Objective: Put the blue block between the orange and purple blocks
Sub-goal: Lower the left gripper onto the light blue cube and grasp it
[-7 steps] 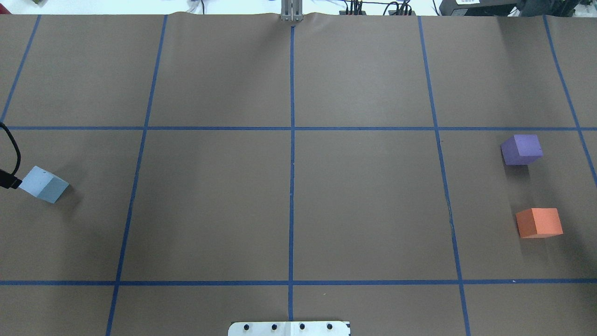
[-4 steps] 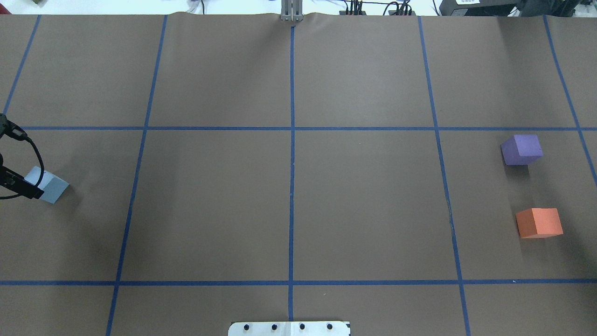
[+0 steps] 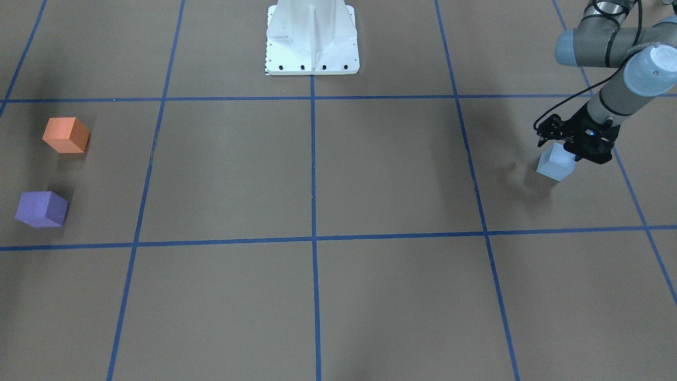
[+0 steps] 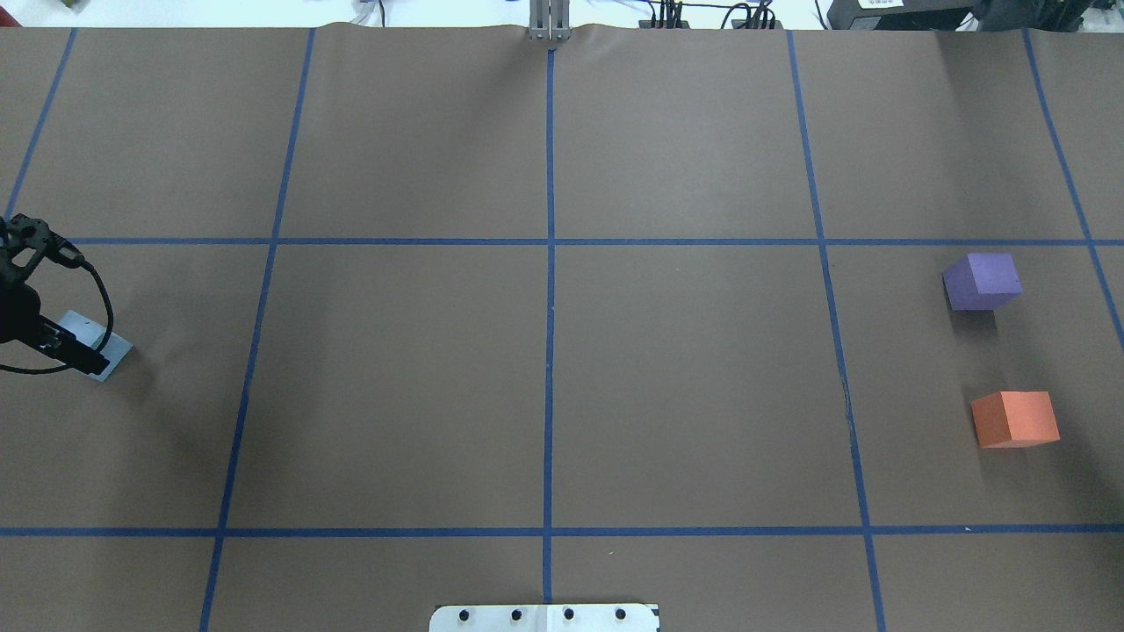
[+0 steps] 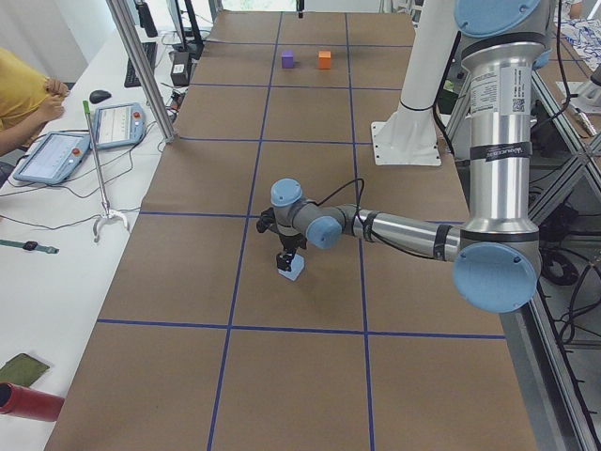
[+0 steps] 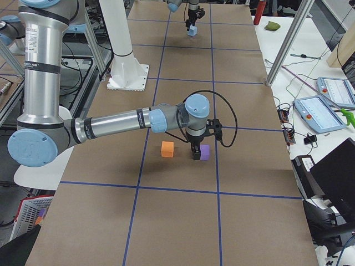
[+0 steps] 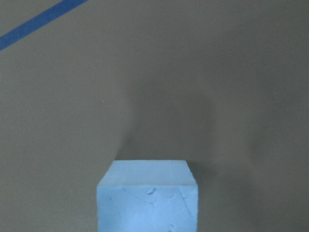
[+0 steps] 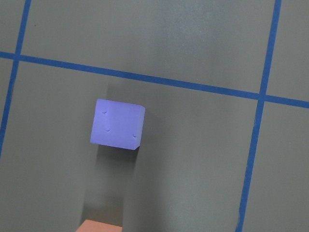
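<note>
Order running from robot's right table end.
- Nearest: right gripper (image 6: 197, 155) hanging over purple block (image 6: 204, 152). Cannot tell if fingers are apart or together.
- Orange block (image 6: 167, 149) sitting near purple one, gap showing between them, both resting on brown table (image 4: 685, 386).
- Far end: blue block (image 3: 552, 166) sitting on table, well apart from other two.
- Left gripper (image 3: 568, 148) hovering right over blue block, covering part of its top. Fingers are apart, not pressing it.
</note>
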`<state>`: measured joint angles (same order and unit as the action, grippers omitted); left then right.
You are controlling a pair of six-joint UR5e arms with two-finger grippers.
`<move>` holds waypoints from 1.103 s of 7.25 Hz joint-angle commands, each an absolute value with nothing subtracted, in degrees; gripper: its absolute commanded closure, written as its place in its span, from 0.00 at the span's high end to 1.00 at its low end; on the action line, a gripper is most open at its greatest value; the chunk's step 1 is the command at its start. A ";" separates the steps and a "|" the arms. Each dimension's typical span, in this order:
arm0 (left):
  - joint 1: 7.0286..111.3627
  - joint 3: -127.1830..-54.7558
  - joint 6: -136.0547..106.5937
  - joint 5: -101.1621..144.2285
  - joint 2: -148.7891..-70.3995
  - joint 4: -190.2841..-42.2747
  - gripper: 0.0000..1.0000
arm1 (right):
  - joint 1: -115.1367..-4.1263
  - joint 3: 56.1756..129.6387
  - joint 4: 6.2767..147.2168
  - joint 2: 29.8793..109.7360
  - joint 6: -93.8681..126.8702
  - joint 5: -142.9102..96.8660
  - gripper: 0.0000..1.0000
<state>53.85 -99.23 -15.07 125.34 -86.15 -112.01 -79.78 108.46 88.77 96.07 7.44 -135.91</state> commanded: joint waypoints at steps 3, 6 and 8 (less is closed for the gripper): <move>54.14 -100.90 -12.14 125.07 -86.40 -111.80 0.99 | -79.72 108.46 88.77 96.06 7.47 -135.97 1.00; 53.96 -99.94 -9.85 120.15 -86.66 -111.71 0.99 | -79.63 108.46 88.77 96.06 7.56 -135.97 1.00; 53.88 -98.62 -10.98 120.58 -87.97 -111.45 0.99 | -79.54 108.46 88.77 96.06 7.47 -137.10 1.00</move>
